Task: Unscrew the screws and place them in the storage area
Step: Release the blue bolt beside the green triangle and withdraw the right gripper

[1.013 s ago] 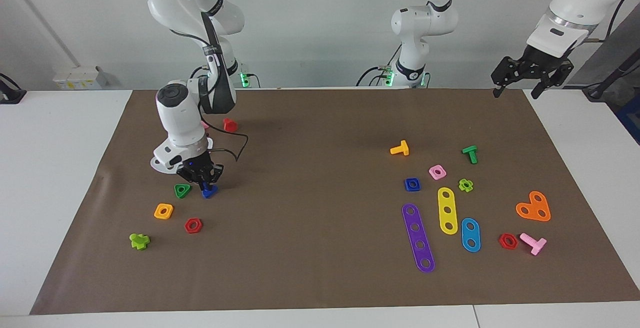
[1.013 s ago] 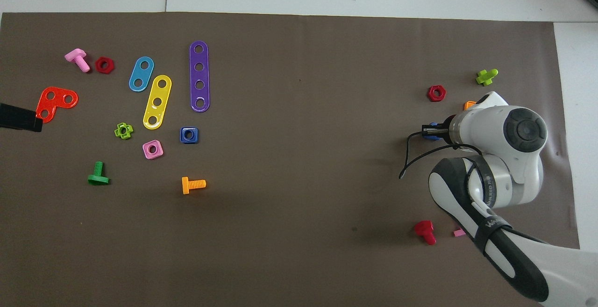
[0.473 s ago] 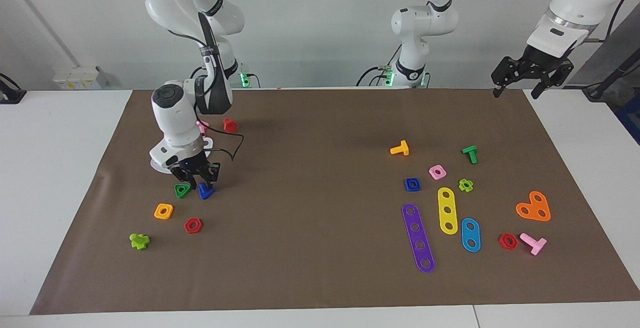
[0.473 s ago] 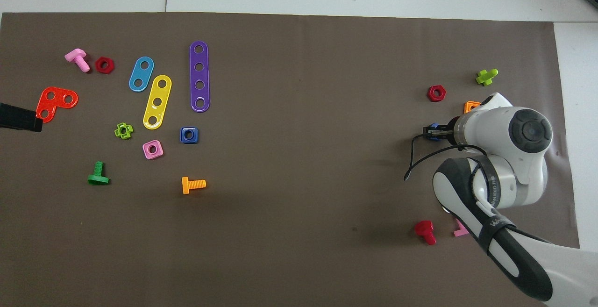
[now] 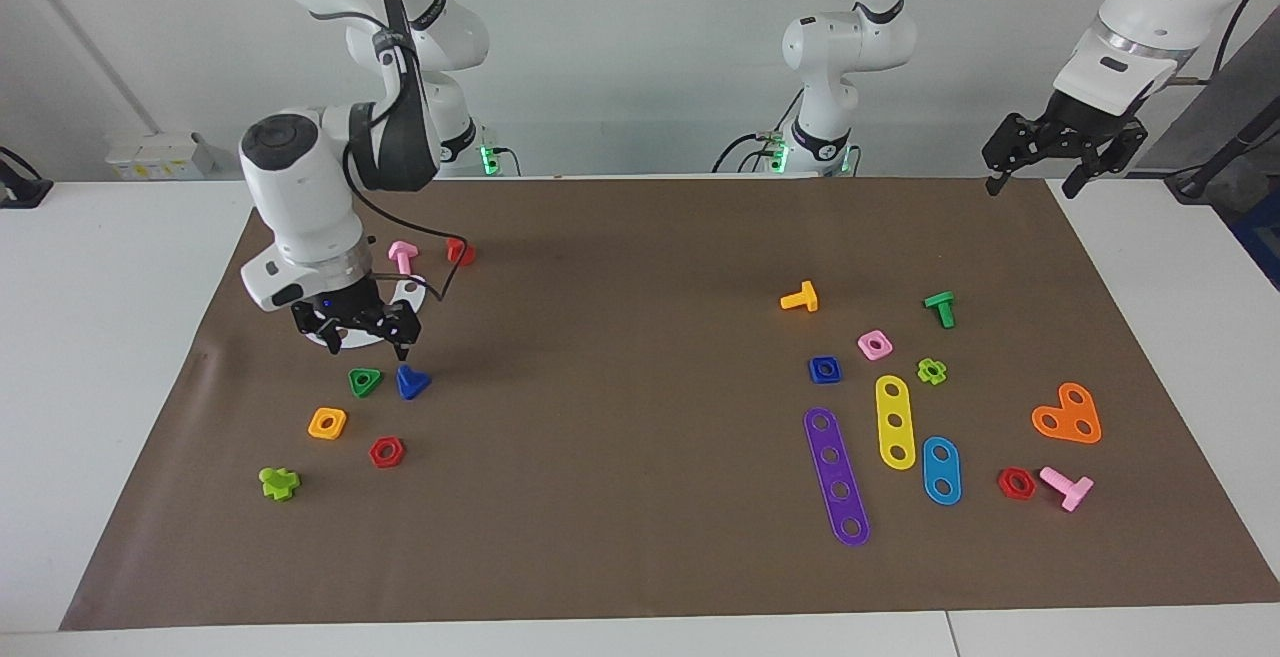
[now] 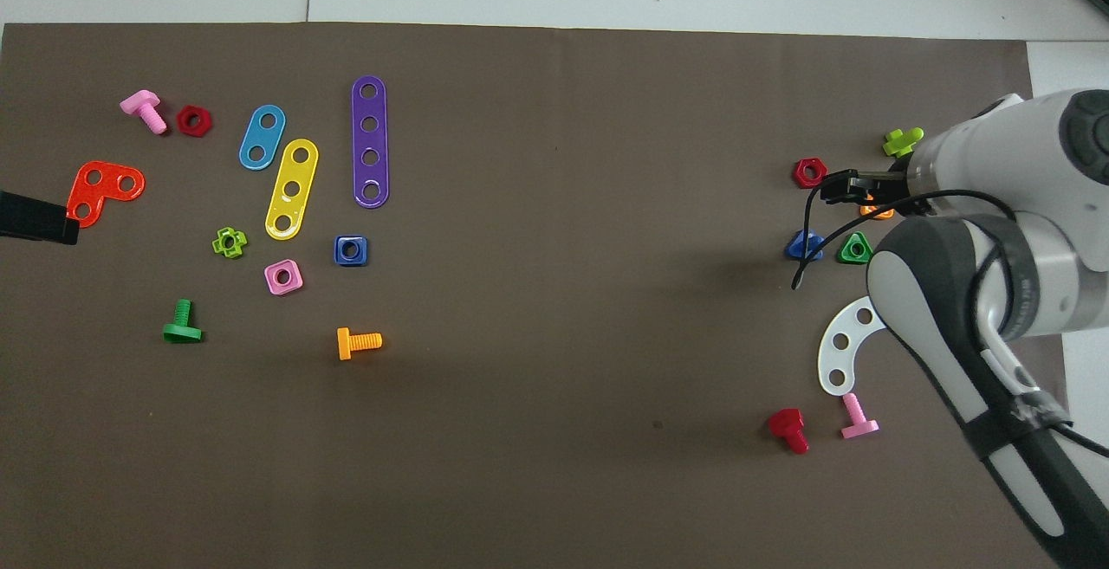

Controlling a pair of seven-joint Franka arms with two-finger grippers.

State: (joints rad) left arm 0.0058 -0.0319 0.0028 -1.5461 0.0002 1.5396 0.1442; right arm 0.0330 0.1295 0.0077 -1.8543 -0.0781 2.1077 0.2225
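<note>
The blue triangular-headed screw [image 5: 410, 382] [image 6: 804, 246] lies on the brown mat [image 5: 640, 267] [image 6: 563, 309], beside a green triangular nut [image 5: 365, 382] [image 6: 855, 248]. My right gripper [image 5: 365, 332] [image 6: 845, 188] hangs open and empty well above the mat, over a white curved strip [image 5: 405, 289] [image 6: 839, 352], apart from the screw. The blue square nut [image 5: 825, 369] [image 6: 350, 249] sits among the parts at the left arm's end. My left gripper [image 5: 1032, 182] [image 6: 39, 218] waits open, raised over the mat's corner.
Around the screw lie an orange square nut [image 5: 327, 423], a red hex nut [image 5: 386, 451], a lime bolt [image 5: 279, 482], a pink bolt [image 5: 402, 255] and a red bolt [image 5: 460, 251]. Purple [image 5: 836, 475], yellow [image 5: 895, 421] and blue [image 5: 941, 470] strips lie at the left arm's end.
My right gripper opened and let go of the blue screw, then rose and drew back toward its own end of the table. The screw now rests on the mat. The left arm stayed still.
</note>
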